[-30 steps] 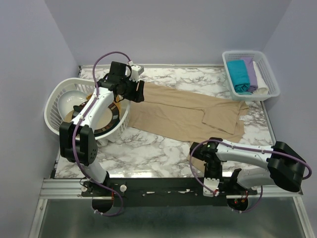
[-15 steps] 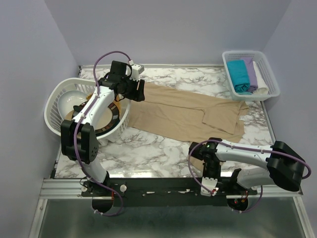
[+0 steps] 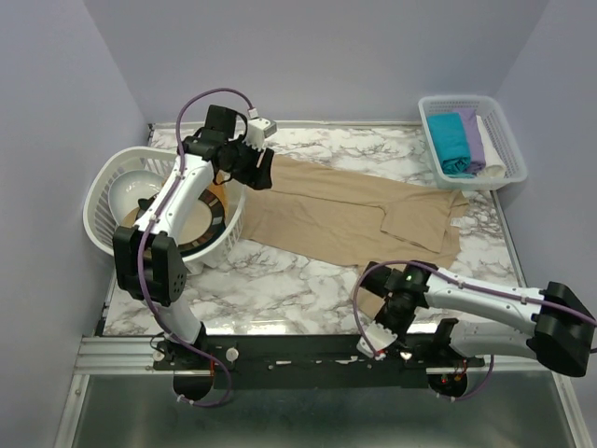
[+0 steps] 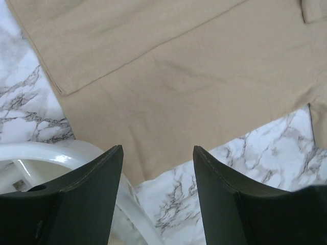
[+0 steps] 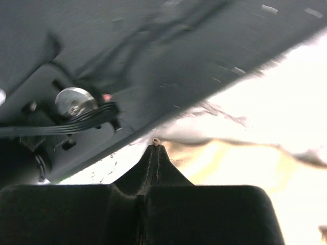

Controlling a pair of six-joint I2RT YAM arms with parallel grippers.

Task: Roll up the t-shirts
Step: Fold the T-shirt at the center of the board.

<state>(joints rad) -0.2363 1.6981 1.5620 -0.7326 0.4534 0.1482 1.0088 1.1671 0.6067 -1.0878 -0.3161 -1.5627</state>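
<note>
Beige t-shirt (image 3: 354, 219), likely limp and light, best pinched at its hem: right claw (image 5: 156, 145) clenched there, left claw (image 4: 158, 150) released above.

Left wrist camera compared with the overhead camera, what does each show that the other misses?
Left wrist only: the left gripper, fingers plainly apart, over a corner of the beige t-shirt. Overhead only: the right gripper at the near edge, the plate, the rectangular basket of folded shirts. Both: beige t-shirt, round white basket, marble table.

Parted end effector (image 4: 158, 152) above beige t-shirt (image 4: 179, 76)
</note>
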